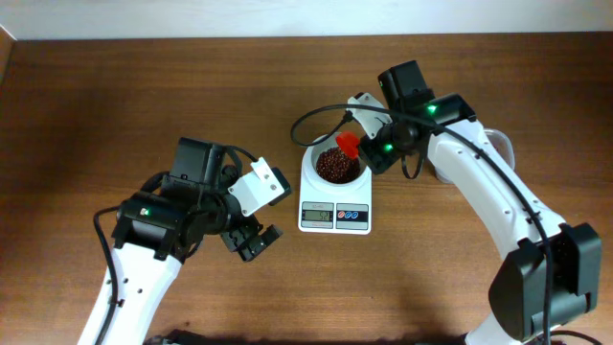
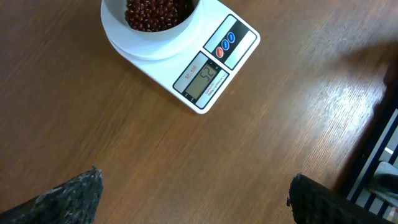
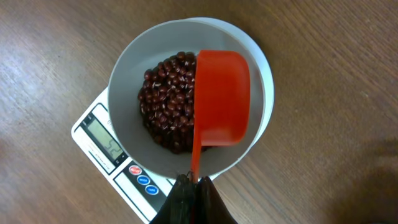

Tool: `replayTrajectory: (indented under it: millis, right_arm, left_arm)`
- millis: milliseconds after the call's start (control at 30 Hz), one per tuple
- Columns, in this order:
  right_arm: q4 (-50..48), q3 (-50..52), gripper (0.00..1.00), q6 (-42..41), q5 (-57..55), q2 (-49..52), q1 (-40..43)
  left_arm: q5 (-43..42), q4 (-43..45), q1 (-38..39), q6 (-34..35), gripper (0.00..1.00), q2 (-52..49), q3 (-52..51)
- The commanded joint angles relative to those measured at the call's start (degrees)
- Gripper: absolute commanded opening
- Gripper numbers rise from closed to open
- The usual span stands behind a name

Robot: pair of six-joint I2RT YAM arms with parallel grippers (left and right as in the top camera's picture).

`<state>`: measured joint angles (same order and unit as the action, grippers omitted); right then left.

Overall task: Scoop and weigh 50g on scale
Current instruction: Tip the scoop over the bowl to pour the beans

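The white scale [image 1: 334,213] stands mid-table with its round white bowl [image 3: 127,68] holding a heap of dark red-brown beans [image 3: 166,106]. My right gripper [image 3: 196,182] is shut on the thin handle of a red scoop [image 3: 221,97]; the scoop is turned over above the bowl's right half. From overhead the scoop [image 1: 350,143] shows at the bowl's upper right rim. To the left of the scale my left gripper [image 1: 257,213] stands open over bare wood, its fingertips [image 2: 81,193] wide apart with nothing between. The scale's display [image 2: 201,79] is lit in the left wrist view.
A clear plastic container [image 1: 500,146] is partly hidden behind the right arm at the table's right. Black cables loop near the scale's back left. A pale wall runs along the table's far edge [image 1: 192,40].
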<state>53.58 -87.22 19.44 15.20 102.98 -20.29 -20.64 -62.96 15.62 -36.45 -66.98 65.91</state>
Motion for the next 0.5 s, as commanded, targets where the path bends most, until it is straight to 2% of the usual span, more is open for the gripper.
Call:
replayTrajectory:
  millis: [0,467]
  right_arm:
    - [-0.35,-1.16,0.04,0.04,-0.48,1.33,-0.68]
    - [-0.31,-1.16,0.04,0.07,-4.52,2.95,-1.95]
  left_arm:
    - [-1.01,0.07,-0.28,-0.90,0.99,0.24,0.94]
    - [-1.01,0.07,-0.28,-0.90,0.99,0.24,0.94]
